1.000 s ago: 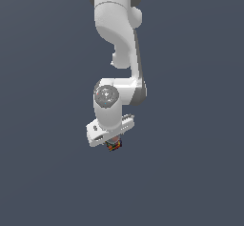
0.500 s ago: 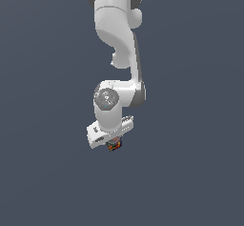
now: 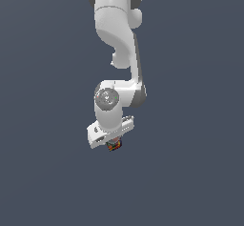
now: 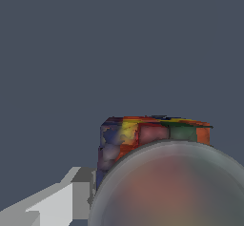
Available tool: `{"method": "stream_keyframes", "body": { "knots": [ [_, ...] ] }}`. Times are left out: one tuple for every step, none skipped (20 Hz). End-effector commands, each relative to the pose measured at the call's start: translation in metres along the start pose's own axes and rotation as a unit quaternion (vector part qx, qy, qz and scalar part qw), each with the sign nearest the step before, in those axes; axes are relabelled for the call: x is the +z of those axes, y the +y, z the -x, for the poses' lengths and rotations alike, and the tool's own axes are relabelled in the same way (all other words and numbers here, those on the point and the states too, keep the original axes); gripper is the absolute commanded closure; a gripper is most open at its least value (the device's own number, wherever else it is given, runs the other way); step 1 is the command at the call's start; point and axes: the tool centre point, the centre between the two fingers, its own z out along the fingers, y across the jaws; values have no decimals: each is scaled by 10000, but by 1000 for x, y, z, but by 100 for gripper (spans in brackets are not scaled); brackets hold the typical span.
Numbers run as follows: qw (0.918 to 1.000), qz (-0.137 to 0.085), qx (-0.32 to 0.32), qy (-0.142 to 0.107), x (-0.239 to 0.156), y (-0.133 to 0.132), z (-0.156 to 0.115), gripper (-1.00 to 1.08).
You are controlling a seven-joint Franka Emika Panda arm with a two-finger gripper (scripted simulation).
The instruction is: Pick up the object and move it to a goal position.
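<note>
My arm [image 3: 116, 34]: it hangs down from the top of the exterior view, white, with the round wrist joint facing the camera above my hand.
My gripper [image 3: 113, 143]: it sits at the lowest end of the arm, a little to the exterior view's left of centre, the white hand body tilted so its end on the exterior view's left is lower.
My jaws: I cannot tell how they stand; the exterior view hides them under the hand body, and the wrist view shows only one pale finger [image 4: 57, 203] just beside the load, contact not clear.
The object [image 3: 114, 145]: a tiny dark block with red, orange and green specks, tucked right under my hand, with plain grey-blue all around.
Exterior view only: the whole arm and how small the object is against my hand; its shape is too small to read there.
Wrist view only: the object [image 4: 152, 137] up close, a blocky dark body with yellow, red, green and orange patches along its upper edge, and a large greyish rounded dome in front that covers much of it.
Backdrop: flat grey-blue in both views, no surface or edge to be made out.
Against half a second ago: arm, hand and object sit at the same place in the exterior view, with the same tilt.
Against a second ago: my arm and wrist joint sit slightly lower in the exterior view; the object keeps its spot under my hand.
</note>
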Motion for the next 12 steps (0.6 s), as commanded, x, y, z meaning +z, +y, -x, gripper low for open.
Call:
{"method": "stream_keyframes", "body": {
  "knots": [
    [10000,-3,-8,3,0,-6,-3,108],
    [10000,-3,-8,3,0,-10,-4,108],
    [10000,-3,-8,3,0,-14,-6,108],
    [10000,-3,-8,3,0,-19,-9,108],
    [10000,-3,-8,3,-1,-26,-11,108],
    [10000,-3,-8,3,-1,-33,-14,108],
    [10000,-3,-8,3,-1,-40,-18,108],
    [10000,-2,-9,5,-1,-49,-22,108],
    [10000,-2,-9,5,-2,-58,-26,108],
    [10000,-2,-9,5,-2,-69,-30,108],
    [10000,-2,-9,5,-2,-80,-35,108],
    [10000,-2,-9,5,-2,-91,-40,108]
  ]
}}
